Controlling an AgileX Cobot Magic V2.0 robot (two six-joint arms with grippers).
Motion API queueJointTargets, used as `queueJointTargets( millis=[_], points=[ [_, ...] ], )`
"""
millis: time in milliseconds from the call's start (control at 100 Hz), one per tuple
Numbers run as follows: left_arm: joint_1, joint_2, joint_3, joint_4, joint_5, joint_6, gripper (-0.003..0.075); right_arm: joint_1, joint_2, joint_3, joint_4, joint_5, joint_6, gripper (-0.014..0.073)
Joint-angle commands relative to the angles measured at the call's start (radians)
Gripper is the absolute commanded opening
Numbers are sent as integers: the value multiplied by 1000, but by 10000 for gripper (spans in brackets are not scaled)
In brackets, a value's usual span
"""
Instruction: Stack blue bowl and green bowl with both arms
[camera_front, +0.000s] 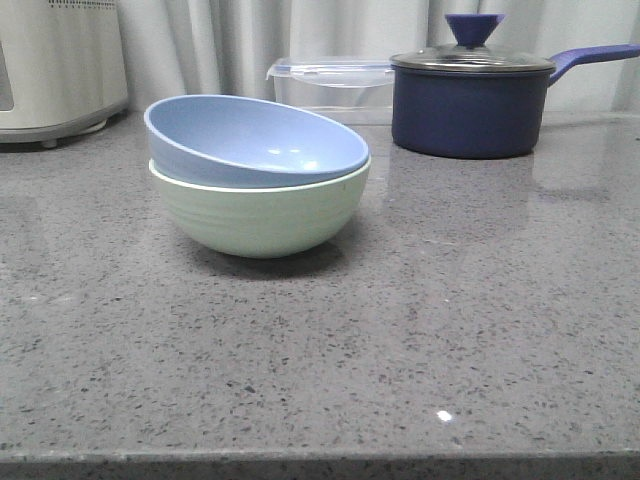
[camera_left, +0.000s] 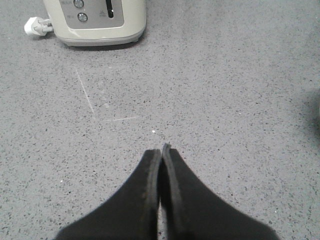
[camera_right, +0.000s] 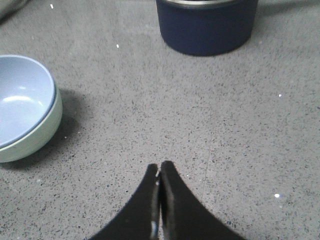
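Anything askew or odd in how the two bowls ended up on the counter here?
Yes: the blue bowl sits tilted inside the green bowl, its left rim riding higher than its right in the front view, so it is nested but not level. Both grippers, left and right, are shut and hold nothing.

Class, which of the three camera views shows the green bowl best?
The front view: the green bowl shows whole, its smooth side visible, with the blue bowl tilted inside. The right wrist view cuts it off at the edge; the left wrist view misses it.
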Motion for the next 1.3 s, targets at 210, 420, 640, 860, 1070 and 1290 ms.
queueJointTargets(
  millis=[210, 420, 640, 860, 1070, 1290],
  points=[
    [0, -149, 82, -2, -180, -12, -20, -6, -189, 126, -6, -136, 2, -80],
    [0, -228, 134, -2, -242, -12, -20, -6, -258, 168, -6, -165, 2, -80],
    [0, -238, 142, -2, -250, -12, -20, -6, -258, 169, -6, -163, 2, -80],
    [0, -238, 142, -2, -250, -12, -20, -6, -258, 169, -6, -163, 2, -80],
    [0, -238, 142, -2, -250, -12, -20, -6, -258, 169, -6, -163, 2, -80],
    [0, -238, 142, -2, -250, -12, -20, -6, -258, 169, -6, -163, 2, -80]
  ],
)
